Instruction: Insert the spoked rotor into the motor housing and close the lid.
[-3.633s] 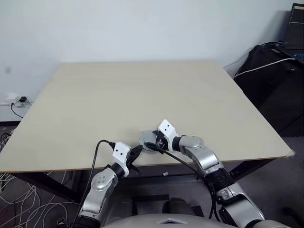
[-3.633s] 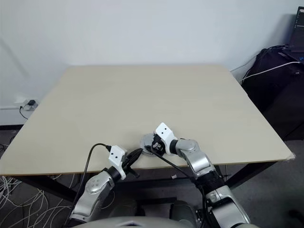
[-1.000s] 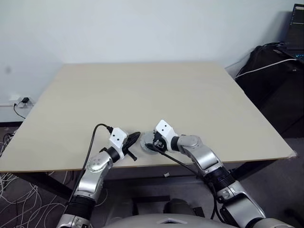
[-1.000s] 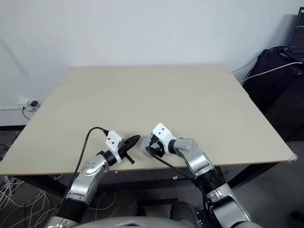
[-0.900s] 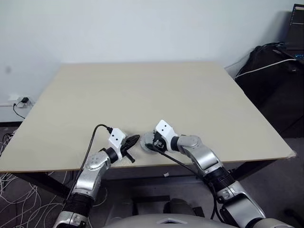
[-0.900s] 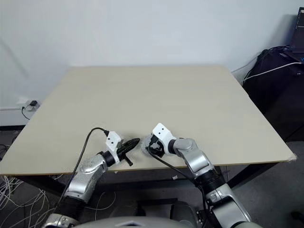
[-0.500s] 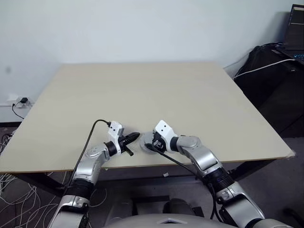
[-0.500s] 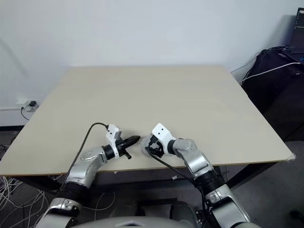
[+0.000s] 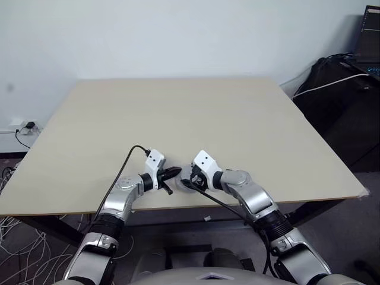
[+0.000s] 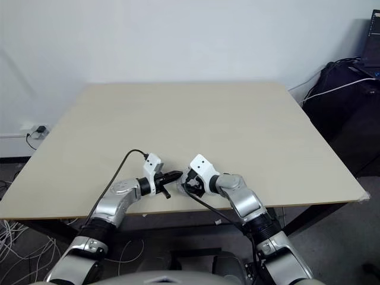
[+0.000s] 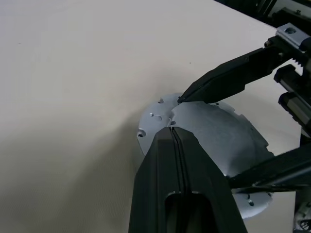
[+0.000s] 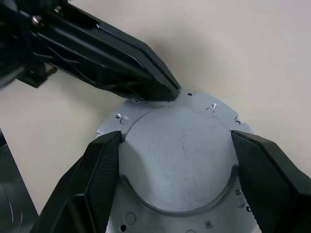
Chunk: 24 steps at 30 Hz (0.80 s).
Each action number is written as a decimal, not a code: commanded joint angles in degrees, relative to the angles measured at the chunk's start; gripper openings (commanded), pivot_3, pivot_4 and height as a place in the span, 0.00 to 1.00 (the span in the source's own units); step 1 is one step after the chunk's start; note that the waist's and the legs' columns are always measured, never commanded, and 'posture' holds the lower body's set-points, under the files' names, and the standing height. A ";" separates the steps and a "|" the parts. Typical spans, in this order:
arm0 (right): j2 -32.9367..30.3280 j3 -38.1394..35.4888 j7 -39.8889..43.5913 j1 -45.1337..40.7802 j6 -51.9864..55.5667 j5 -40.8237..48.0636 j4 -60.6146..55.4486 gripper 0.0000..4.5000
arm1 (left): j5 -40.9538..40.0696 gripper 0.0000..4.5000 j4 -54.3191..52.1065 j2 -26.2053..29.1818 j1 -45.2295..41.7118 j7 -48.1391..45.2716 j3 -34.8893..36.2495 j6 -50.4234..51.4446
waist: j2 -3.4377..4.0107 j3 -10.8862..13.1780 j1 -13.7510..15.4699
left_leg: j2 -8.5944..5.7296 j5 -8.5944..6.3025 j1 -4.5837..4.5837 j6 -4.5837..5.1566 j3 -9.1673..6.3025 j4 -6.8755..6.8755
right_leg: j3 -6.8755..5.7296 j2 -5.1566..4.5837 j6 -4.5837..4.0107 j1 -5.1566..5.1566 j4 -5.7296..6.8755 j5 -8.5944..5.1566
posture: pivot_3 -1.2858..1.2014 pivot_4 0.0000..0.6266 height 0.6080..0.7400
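Observation:
A silvery-grey round lid (image 12: 179, 167), with a raised centre and a notched, holed flange, lies near the front edge of the beige table (image 9: 178, 113). My right gripper (image 12: 176, 141) is shut on it, one black finger (image 12: 99, 170) against each side of the raised centre. My left gripper (image 11: 172, 132) is shut, and its tip rests at the lid's flange edge on the side away from my right wrist. In the head views the left gripper (image 9: 176, 172) and the right gripper (image 9: 189, 177) meet at the lid (image 10: 183, 178). The spoked rotor and the motor housing are hidden.
The table's front edge (image 9: 178, 205) runs just below both grippers. A black bag (image 9: 338, 89) with a white cable and a laptop (image 9: 371, 35) stand off the table's right side. Cables (image 9: 18, 237) lie on the floor at the left.
My left arm has swung forward and to the right, bringing its shut fingertips to the lid's edge. The right gripper and the lid have stayed in place.

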 commanded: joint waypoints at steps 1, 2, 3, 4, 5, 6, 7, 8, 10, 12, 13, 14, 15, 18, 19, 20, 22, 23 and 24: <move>-0.30 0.90 -0.26 0.99 2.11 -0.95 1.43 0.72 | 0.63 0.00 -0.03 -0.42 -2.02 -0.04 -0.09 -0.71 | -0.01 0.00 0.00 | 0.00 0.00 0.00 0.00 0.00 0.00 | 0.00 0.00 0.00 0.00 0.00 0.00 | 0.52 0.00 1.00; -0.26 0.92 -0.28 0.96 2.08 -0.96 1.44 0.72 | 0.79 0.00 0.03 -0.44 -2.08 -0.18 -0.20 -0.62 | 0.00 0.00 0.00 | 0.00 0.00 0.00 0.00 0.00 0.00 | 0.00 -0.01 0.00 -0.01 0.00 0.00 | 0.52 0.00 1.00; -0.23 0.94 -0.30 0.96 2.06 -0.96 1.42 0.72 | 1.06 0.00 0.09 -0.43 -2.11 -0.21 -0.35 -0.60 | 0.00 0.00 0.00 | 0.00 0.00 0.00 0.00 0.00 0.00 | 0.00 -0.01 0.00 -0.01 0.00 0.00 | 0.52 0.00 1.00; -0.18 0.95 -0.32 0.93 2.06 -0.96 1.42 0.72 | 1.26 0.00 0.18 -0.42 -2.15 -0.15 -0.41 -0.57 | -0.01 0.00 0.00 | 0.00 0.00 0.00 0.00 -0.01 0.00 | 0.00 -0.02 0.00 -0.01 0.00 0.00 | 0.52 0.00 1.00; -0.14 0.99 -0.33 0.91 2.05 -0.97 1.38 0.72 | 1.41 0.00 0.25 -0.45 -2.17 -0.03 -0.44 -0.52 | -0.01 0.00 0.00 | 0.00 0.00 0.00 0.00 -0.01 0.00 | 0.00 -0.02 0.00 -0.01 0.00 0.00 | 0.52 0.00 1.00; -0.11 1.00 -0.34 0.88 1.99 -0.98 1.37 0.72 | 1.52 0.00 0.10 -0.53 -2.07 0.11 -0.51 -0.39 | -0.01 0.00 -0.01 | 0.00 0.00 0.00 0.00 -0.01 0.00 | 0.01 -0.03 0.00 -0.01 0.00 0.00 | 0.52 0.00 1.00; -0.08 1.01 -0.34 0.84 1.95 -0.99 1.38 0.72 | 1.58 0.00 0.01 -0.59 -2.01 0.17 -0.54 -0.30 | -0.01 0.00 0.00 | 0.00 0.00 0.00 0.00 -0.01 0.00 | 0.01 -0.04 0.00 -0.01 0.00 0.00 | 0.52 0.00 1.00; -0.04 1.02 -0.35 0.79 1.90 -1.00 1.43 0.72 | 1.79 0.00 -0.17 -0.61 -1.94 0.28 -0.65 -0.05 | -0.01 0.00 0.00 | 0.00 0.00 0.00 0.00 -0.01 0.00 | 0.01 -0.04 0.00 -0.01 0.00 0.00 | 0.52 0.00 1.00; 0.02 1.03 -0.37 0.76 1.82 -1.00 1.44 0.72 | 2.27 0.00 -0.62 -0.81 -1.69 0.97 -0.78 1.10 | -0.01 0.00 -0.01 | 0.00 0.00 0.00 0.00 -0.01 0.00 | 0.01 -0.06 -0.01 -0.01 0.01 0.00 | 0.52 0.00 1.00; 0.07 1.08 -0.41 0.71 1.76 -1.04 1.49 0.72 | 2.70 0.00 -0.88 -0.92 -1.46 1.45 -1.04 2.07 | -0.01 -0.01 0.01 | 0.00 0.00 0.00 0.00 -0.02 0.00 | 0.01 -0.07 -0.01 0.00 0.01 0.00 | 0.52 0.00 1.00; 0.09 1.10 -0.42 0.68 1.78 -1.05 1.51 0.72 | 3.12 0.00 -0.85 -0.87 -1.43 1.85 -1.23 2.51 | -0.01 -0.01 0.01 | 0.00 0.00 0.00 0.00 -0.03 0.00 | 0.02 -0.08 -0.01 0.00 0.01 0.00 | 0.52 0.00 1.00; 0.12 1.11 -0.44 0.64 1.79 -1.06 1.54 0.72 | 3.43 0.00 -0.84 -0.83 -1.42 2.14 -1.33 2.85 | -0.01 -0.02 0.01 | 0.00 0.00 0.01 0.00 -0.03 0.00 | 0.02 -0.08 -0.01 0.00 0.01 0.00 | 0.52 0.00 1.00; 0.15 1.11 -0.45 0.63 1.78 -1.04 1.54 0.72 | 3.90 0.00 -0.78 -0.75 -1.34 2.46 -1.57 3.15 | -0.01 -0.03 0.01 | 0.00 0.00 0.01 -0.01 -0.03 0.00 | 0.02 -0.09 -0.01 0.00 0.01 0.00 | 0.52 0.00 1.00; 0.18 1.18 -0.47 0.59 1.73 -1.06 1.54 0.72 | 4.19 0.00 -0.98 -0.57 -1.11 2.67 -2.00 4.01 | -0.01 -0.08 0.01 | 0.00 -0.01 0.01 -0.01 -0.05 0.00 | 0.06 -0.11 -0.01 0.00 0.01 0.00 | 0.52 0.00 1.00; 0.20 1.20 -0.49 0.57 1.72 -1.07 1.53 0.72 | 4.21 0.00 -1.10 -0.49 -1.07 2.79 -2.06 4.41 | -0.01 -0.09 0.01 | 0.00 -0.01 0.01 -0.01 -0.06 -0.01 | 0.08 -0.12 -0.01 0.00 0.01 0.00 | 0.52 0.00 1.00; 0.18 1.21 -0.50 0.57 1.70 -1.08 1.50 0.72 | 4.24 0.00 -1.19 -0.43 -1.03 2.84 -2.15 4.67 | -0.01 -0.10 0.01 | 0.00 -0.01 0.01 -0.01 -0.07 -0.01 | 0.10 -0.13 -0.01 0.00 0.02 0.00 | 0.52 0.00 1.00; 0.15 1.20 -0.54 0.58 1.68 -1.10 1.44 0.72 | 4.28 0.00 -1.39 -0.33 -0.97 2.82 -2.38 5.19 | -0.01 -0.13 0.01 | 0.00 -0.01 0.00 -0.01 -0.08 -0.01 | 0.12 -0.14 -0.01 0.00 0.01 0.00 | 0.52 0.00 1.00; 0.10 1.21 -0.54 0.58 1.67 -1.11 1.40 0.72 | 4.46 0.00 -1.49 -0.21 -0.95 2.85 -2.60 5.59 | 0.00 -0.14 0.01 | 0.00 -0.01 0.00 -0.01 -0.09 -0.02 | 0.13 -0.15 -0.01 0.00 0.01 0.00 | 0.52 0.00 1.00; 0.05 1.21 -0.54 0.59 1.64 -1.13 1.38 0.72 | 4.60 0.00 -1.51 -0.14 -0.89 2.93 -2.72 5.72 | -0.01 -0.16 0.00 | 0.00 -0.01 0.00 -0.01 -0.09 -0.01 | 0.13 -0.15 -0.02 0.00 0.01 0.00 | 0.52 0.00 1.00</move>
